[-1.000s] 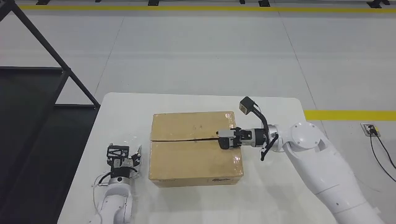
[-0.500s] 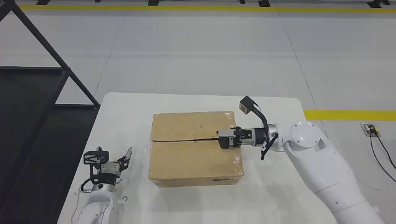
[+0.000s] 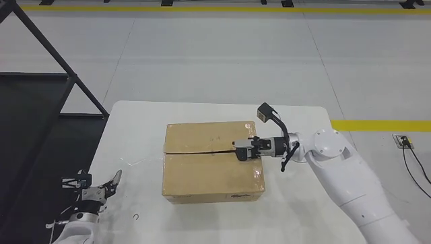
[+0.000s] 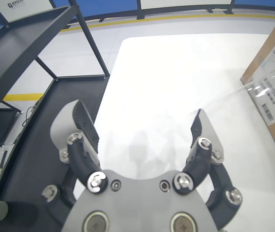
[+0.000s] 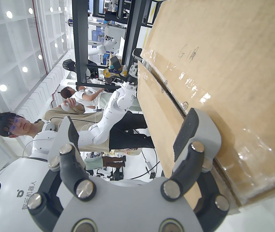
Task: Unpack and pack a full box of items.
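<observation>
As the shut box (image 3: 212,166) hides its contents, both end effectors (image 4: 139,107) (image 5: 129,115) gape empty.

Left arm (image 3: 71,227) low at robot's near left; left gripper (image 3: 93,186) pointing away from body, jaws spread wide. Right arm (image 3: 333,153) stretched toward centre, wrist level; right gripper (image 3: 241,149) jaws likewise apart.

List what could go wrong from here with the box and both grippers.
1. A clear tape strand runs from the box to a finger of the open left gripper; pulling away may drag the box or tangle the tape.
2. The open right gripper sits at the end of the seam; prying there may tear the cardboard or shove the box, since nothing holds it.
</observation>
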Robot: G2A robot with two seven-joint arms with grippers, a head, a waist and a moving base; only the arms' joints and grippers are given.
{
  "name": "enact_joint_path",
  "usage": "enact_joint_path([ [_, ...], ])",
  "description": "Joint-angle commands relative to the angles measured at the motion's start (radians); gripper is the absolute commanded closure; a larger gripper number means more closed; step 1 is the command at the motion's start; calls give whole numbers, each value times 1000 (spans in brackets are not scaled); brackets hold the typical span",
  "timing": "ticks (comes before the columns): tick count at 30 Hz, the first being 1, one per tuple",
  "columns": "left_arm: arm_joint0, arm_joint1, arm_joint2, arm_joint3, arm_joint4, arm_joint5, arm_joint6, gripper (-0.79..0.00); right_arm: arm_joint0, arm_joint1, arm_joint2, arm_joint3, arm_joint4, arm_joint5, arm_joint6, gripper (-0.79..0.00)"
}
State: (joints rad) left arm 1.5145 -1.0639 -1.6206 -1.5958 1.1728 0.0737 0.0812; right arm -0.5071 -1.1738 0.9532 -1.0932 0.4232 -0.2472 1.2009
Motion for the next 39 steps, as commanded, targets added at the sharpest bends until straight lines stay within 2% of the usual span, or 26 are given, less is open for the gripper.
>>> enact_joint_path([
  [1, 11, 0, -14, -7, -1, -4, -2, -785, 3, -2, -2, 3, -1, 0, 1, -785],
  [7, 40, -1, -61, -27, -14, -7, -18, -785, 12, -7, -9, 12, -1, -4, 4, -785],
  [14, 41, -6, -104, -22, -35, 26, -31, -785, 20, -12, -14, 24, 0, -6, 12, -785],
  [19, 43, -13, -141, -40, -96, 55, 1, -785, 23, -15, -14, 31, 2, -10, 15, -785],
  [21, 55, -17, -147, -63, -152, 16, 19, -785, 24, -16, -13, 35, 3, -11, 15, -785],
  [25, 86, -21, -154, -101, -282, -137, 21, -785, 26, -18, -14, 40, 3, -11, 17, -785],
  [26, 91, -22, -151, -109, -335, -194, 9, -785, 27, -19, -14, 41, 3, -11, 17, -785],
  [30, 84, -28, -135, -113, -524, -314, -46, -785, 29, -20, -14, 44, 3, -11, 19, -785],
  [32, 73, -31, -121, -101, -728, -396, -137, -785, 30, -21, -13, 45, 0, -11, 18, -785],
  [34, 57, -28, -130, -84, -831, -431, -238, -785, 29, -21, -11, 46, 0, -10, 18, -785],
  [39, 57, -28, -130, -84, -831, -431, -238, -785, 23, -19, -3, 46, -3, -8, 19, -785],
])
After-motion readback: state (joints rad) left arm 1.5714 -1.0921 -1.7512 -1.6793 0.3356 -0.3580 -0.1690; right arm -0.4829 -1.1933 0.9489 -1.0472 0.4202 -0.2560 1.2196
